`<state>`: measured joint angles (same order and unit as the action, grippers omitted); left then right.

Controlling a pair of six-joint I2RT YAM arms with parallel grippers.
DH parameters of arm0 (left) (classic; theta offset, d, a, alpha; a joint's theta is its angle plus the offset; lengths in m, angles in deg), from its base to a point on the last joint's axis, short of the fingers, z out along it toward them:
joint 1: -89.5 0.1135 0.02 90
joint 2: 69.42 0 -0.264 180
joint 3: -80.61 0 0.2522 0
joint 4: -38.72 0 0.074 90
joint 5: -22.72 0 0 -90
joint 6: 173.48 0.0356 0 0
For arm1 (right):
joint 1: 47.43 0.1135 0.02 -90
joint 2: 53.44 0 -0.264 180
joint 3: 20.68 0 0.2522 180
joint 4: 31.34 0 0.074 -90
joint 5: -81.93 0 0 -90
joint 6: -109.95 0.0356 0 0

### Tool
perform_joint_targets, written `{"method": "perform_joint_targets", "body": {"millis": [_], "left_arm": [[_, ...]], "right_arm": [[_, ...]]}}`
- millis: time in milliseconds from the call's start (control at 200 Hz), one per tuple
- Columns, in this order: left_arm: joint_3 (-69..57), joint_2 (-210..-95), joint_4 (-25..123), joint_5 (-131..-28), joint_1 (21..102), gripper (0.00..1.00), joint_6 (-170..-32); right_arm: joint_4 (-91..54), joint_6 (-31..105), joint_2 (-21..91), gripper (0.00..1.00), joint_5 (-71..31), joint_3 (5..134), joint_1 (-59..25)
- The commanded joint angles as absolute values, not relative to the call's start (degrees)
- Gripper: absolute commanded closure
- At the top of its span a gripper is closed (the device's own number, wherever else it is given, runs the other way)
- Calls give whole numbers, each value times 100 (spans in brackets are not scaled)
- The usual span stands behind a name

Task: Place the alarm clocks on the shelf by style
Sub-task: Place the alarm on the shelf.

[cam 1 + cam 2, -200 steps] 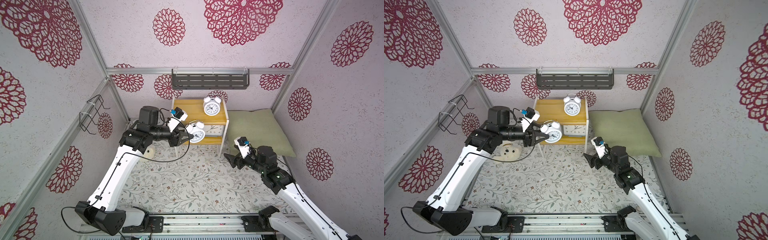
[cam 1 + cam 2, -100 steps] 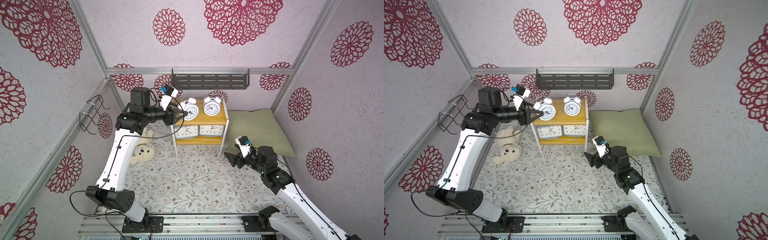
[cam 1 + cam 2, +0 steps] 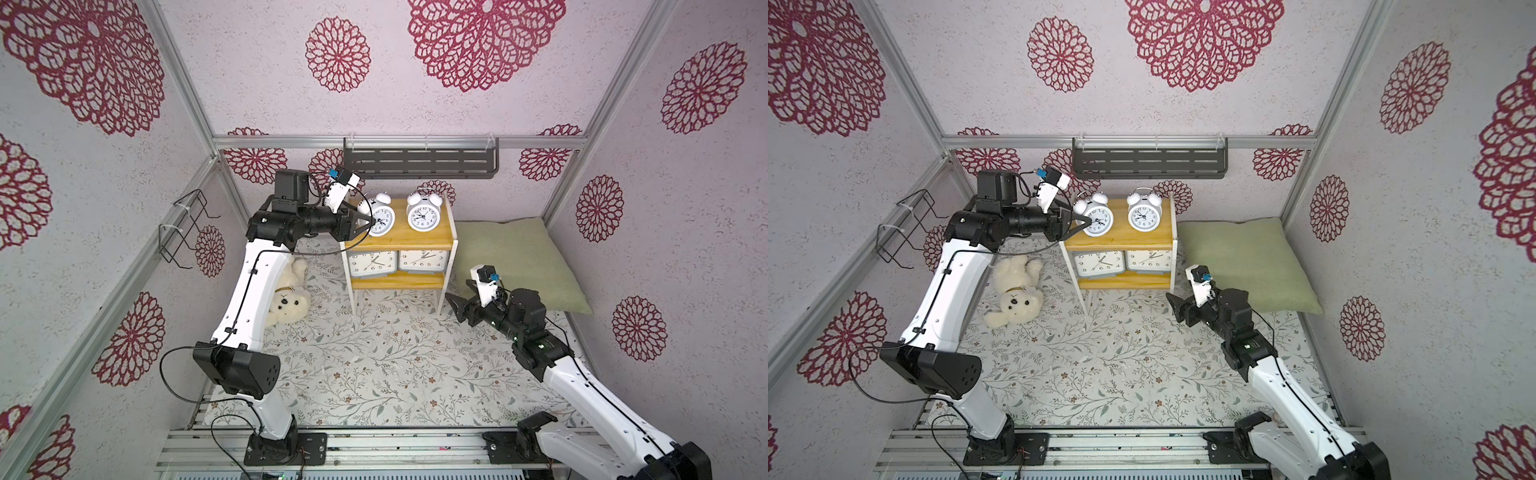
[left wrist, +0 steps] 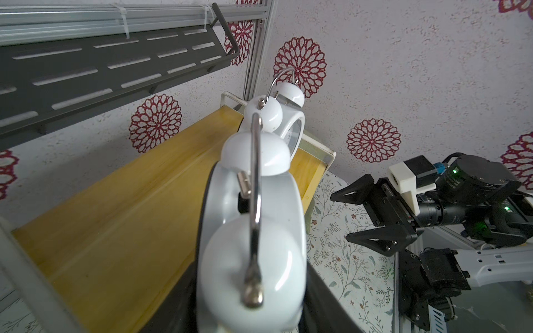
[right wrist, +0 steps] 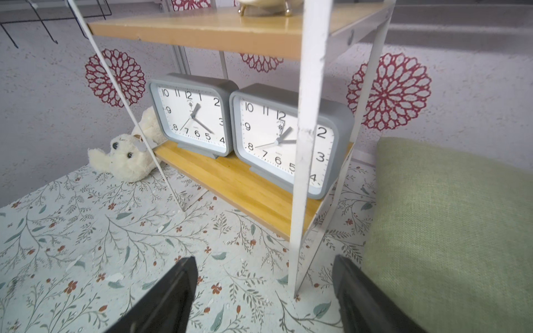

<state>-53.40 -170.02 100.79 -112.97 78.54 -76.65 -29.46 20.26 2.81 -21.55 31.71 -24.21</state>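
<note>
The shelf (image 3: 444, 237) stands at the back wall. On the left end of its top board (image 4: 115, 216) my left gripper (image 3: 373, 217) is shut on a white twin-bell alarm clock (image 3: 382, 219) (image 4: 253, 230), and whether the clock's feet touch the board I cannot tell. A second twin-bell clock (image 3: 423, 214) (image 4: 285, 124) stands to its right on the same board. Two grey rectangular clocks (image 5: 193, 118) (image 5: 277, 138) stand side by side on the lower board (image 5: 230, 178). My right gripper (image 3: 459, 291) (image 5: 264, 259) is open and holds nothing, well above the floor by the shelf's right front leg (image 5: 305, 144).
A cream teddy bear (image 3: 286, 303) lies on the floor left of the shelf, under my left arm. A green pillow (image 3: 515, 262) lies right of the shelf. A dark grey slotted rack (image 3: 419, 160) hangs above the shelf, and a black wire rack (image 3: 183, 224) on the left wall.
My left arm has carried the twin-bell clock from in front of the shelf back to the top board, beside the other bell clock. The right gripper has barely moved.
</note>
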Motion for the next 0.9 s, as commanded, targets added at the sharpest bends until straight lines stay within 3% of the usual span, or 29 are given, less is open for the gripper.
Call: {"method": "perform_joint_targets", "body": {"millis": [0,560,896], "left_arm": [[-5587,-17060,9950,-11359,7900,52,-7619],[-6113,-17660,10126,-11342,7966,52,-7558],[-6184,-17815,10149,-11351,7992,47,-7541]], "right_arm": [[-3934,2249,526,21,-2017,3527,-2462],[-4648,2125,1353,24,-1528,3910,-2463],[-5119,2091,1549,45,-1438,3822,-2458]]}}
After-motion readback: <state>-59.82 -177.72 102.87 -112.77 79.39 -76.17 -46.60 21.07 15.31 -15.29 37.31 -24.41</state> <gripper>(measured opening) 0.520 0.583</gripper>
